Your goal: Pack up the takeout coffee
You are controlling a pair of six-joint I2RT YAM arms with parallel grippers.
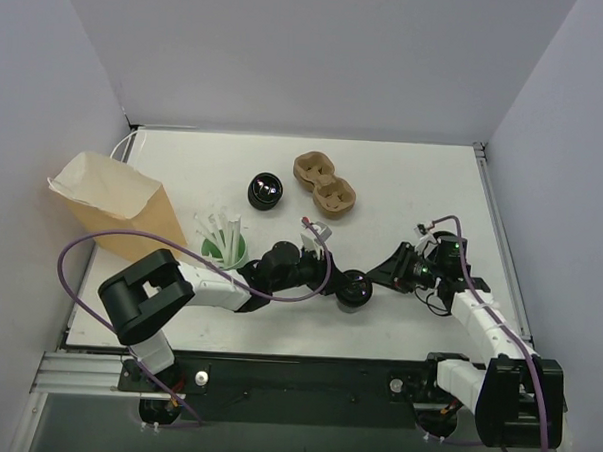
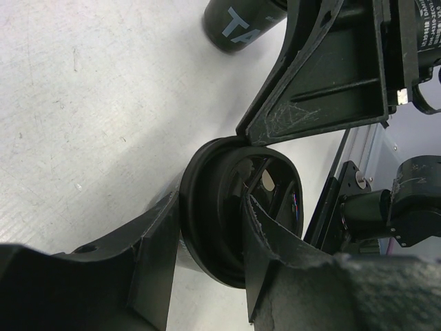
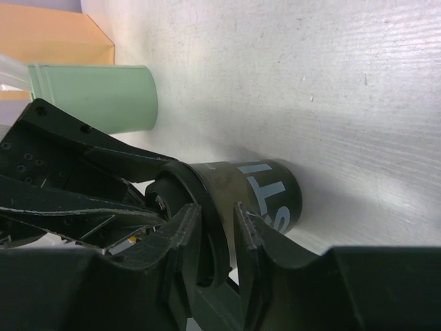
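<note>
The coffee point(image 1: 355, 288) is over the bench point(image 1: 423, 191) close to the near edge, about its middle, between the two arms. The left fingers point(image 2: 151, 248) grip it by the rim of the lid point(image 2: 207, 207), one finger outside the rim and one over the top. I think this hold is there to keep the cup steady, not to carry it far. The right fingers point(image 3: 180, 238) stand on both sides of the same rim, coming from the other side, with a narrow gap. Whether they already press it I cannot tell. Probably they are there to take the cup over, or to seat the lid. The carrier point(image 1: 324, 182) lies toward the far edge and the bag point(image 1: 112, 203) at the left edge, so the coffee likely goes there. The green cup point(image 1: 223, 248) is just beside the left arm, a thing to avoid.
</note>
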